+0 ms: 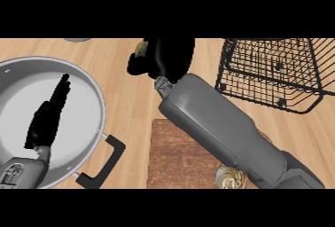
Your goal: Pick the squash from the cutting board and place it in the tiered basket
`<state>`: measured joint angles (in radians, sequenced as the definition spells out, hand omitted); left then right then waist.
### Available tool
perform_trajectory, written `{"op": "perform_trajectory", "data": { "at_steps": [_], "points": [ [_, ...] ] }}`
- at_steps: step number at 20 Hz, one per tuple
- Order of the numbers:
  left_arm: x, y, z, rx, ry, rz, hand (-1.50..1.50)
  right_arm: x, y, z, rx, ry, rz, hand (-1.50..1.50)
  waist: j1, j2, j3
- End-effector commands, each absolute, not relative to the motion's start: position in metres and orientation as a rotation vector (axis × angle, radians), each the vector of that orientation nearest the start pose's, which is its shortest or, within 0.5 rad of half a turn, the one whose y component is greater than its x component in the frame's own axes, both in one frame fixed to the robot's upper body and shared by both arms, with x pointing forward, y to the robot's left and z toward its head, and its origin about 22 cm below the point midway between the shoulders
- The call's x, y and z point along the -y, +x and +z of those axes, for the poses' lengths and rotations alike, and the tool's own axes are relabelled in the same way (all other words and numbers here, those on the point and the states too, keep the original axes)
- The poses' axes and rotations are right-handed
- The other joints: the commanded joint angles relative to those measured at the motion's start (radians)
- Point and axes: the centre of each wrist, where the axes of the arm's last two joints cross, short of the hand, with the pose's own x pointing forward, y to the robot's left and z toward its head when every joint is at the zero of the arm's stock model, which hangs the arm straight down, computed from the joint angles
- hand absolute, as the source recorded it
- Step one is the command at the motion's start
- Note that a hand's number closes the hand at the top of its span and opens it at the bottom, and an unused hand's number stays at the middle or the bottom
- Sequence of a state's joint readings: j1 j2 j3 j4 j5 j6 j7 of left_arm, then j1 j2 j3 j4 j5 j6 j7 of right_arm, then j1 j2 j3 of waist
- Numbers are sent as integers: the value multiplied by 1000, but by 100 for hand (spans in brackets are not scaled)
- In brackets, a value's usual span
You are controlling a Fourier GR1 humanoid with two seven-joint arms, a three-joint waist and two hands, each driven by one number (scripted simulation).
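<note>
On the wooden counter [131,106], the right hand [163,57] curls around a mostly hidden greenish-tan squash [139,48].

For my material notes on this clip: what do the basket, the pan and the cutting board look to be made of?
The basket looks like black coated wire: thin dark rods in an open grid, the counter showing through. The pan seems to be metal with a smooth light-grey finish and a pale rim; its black handle could be plastic or coated metal. The cutting board looks like dark brown wood, with mottled grain.
</note>
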<state>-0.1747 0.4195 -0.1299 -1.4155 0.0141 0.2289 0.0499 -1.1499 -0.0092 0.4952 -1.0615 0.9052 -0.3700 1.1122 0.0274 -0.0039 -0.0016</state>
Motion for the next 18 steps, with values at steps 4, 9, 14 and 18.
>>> {"op": "perform_trajectory", "data": {
  "at_steps": [4, 9, 14, 18],
  "points": [
    [-296, 288, 38, 1537, 435, -235, 0, -3, 377, 267, 1403, -1302, 384, 150, -33, -1, 1],
    [-296, 279, 26, 1522, 431, -241, 0, 9, 385, 293, 1430, -1215, 367, 150, -19, 4, 1],
    [-298, 282, 46, 1537, 433, -228, 0, 48, 408, 267, 1403, -1265, 453, 150, -20, 4, 2],
    [-302, 287, 43, 1537, 443, -210, 0, 73, 418, 270, 1343, -1362, 502, 150, -25, 2, 1]
  ]
}}
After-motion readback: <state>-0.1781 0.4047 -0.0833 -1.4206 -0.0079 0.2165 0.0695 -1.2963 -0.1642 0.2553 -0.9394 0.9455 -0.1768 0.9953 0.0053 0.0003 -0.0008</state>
